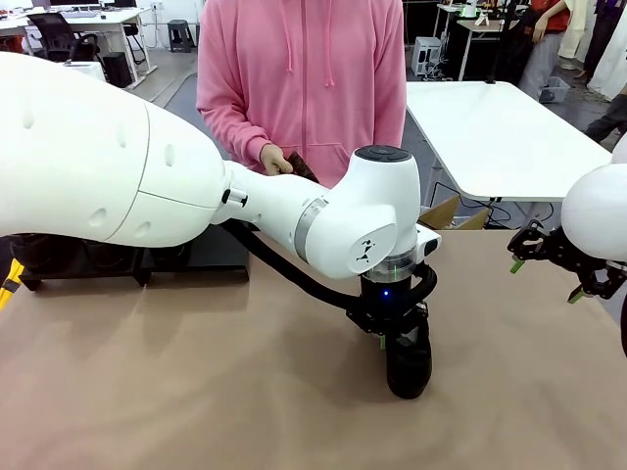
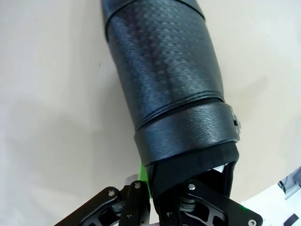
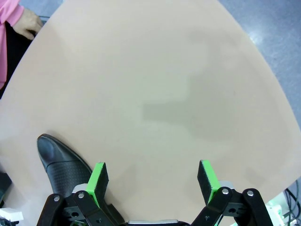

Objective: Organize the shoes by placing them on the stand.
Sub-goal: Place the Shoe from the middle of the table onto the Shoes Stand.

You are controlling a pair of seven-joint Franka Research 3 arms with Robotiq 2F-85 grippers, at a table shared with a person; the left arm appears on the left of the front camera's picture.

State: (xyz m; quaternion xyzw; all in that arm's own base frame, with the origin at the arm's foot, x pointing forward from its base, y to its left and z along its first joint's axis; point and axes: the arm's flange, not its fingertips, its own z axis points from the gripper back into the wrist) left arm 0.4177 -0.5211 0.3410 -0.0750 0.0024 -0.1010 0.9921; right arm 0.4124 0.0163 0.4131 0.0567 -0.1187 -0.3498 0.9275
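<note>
Shoe [image 1: 409,360] first: it's a black textured leather one sitting on the tan table [image 1: 196,392], and the left gripper [image 1: 392,333] is straight above it with the jaws pinched shut on the collar at the heel end. From the left wrist camera the shoe [image 2: 164,80] runs straight away from the jaws, toe farthest out, and a green pad [image 2: 142,175] is pressed against the collar edge.

Right gripper [image 1: 549,266] is off to the side, well apart from the shoe, jaws spread wide with nothing between them. In its own wrist view the green fingers [image 3: 98,181] stand far apart over bare tabletop, and the shoe's toe [image 3: 59,157] is just beside one finger, outside the gap.

Stand [image 1: 118,259] is the low black rack well beyond the left jaws, mostly hidden behind the arm. A person in a pink hoodie [image 1: 299,69] is at the far side, one hand [image 1: 277,160] holding something dark and brown.
</note>
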